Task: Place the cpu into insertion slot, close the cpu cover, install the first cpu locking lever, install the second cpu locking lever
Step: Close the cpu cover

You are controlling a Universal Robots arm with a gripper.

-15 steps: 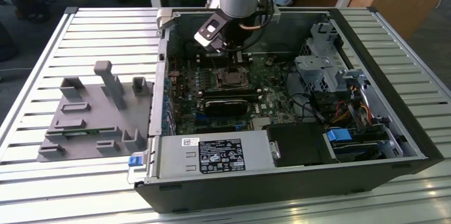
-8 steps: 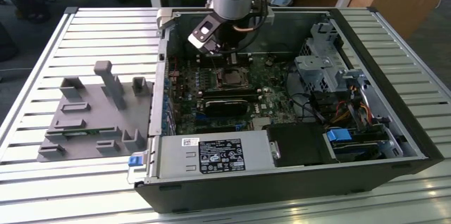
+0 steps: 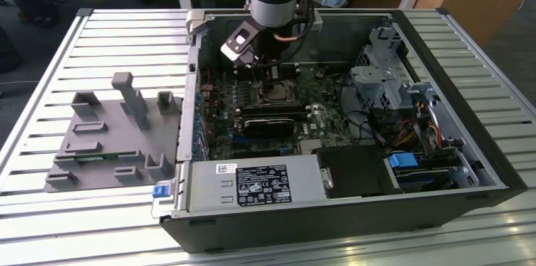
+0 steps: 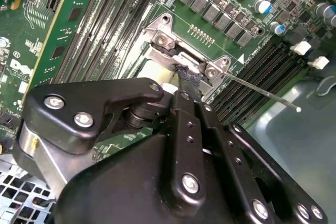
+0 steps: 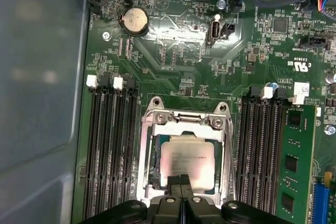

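The cpu (image 5: 188, 162), a flat silvery square chip, lies in the motherboard socket. The cpu cover (image 5: 184, 120), a silvery frame with an open window, lies flat around it. My gripper (image 5: 180, 181) is shut, and its black fingertips rest at the near edge of the chip and cover. In the second wrist view my gripper (image 4: 189, 77) touches the socket's metal edge beside the hinge plate (image 4: 164, 38). A thin locking lever rod (image 4: 262, 93) sticks out free from the socket corner. In the exterior view my gripper (image 3: 270, 76) hangs over the socket (image 3: 274, 93) inside the open case.
Black memory slots (image 5: 110, 145) flank the socket, with a green memory module (image 5: 296, 166) on one side. A black heatsink block (image 3: 270, 125), the power supply box (image 3: 255, 186) and a drive cage (image 3: 377, 84) crowd the case. A grey fixture (image 3: 109, 134) stands at the exterior view's left.
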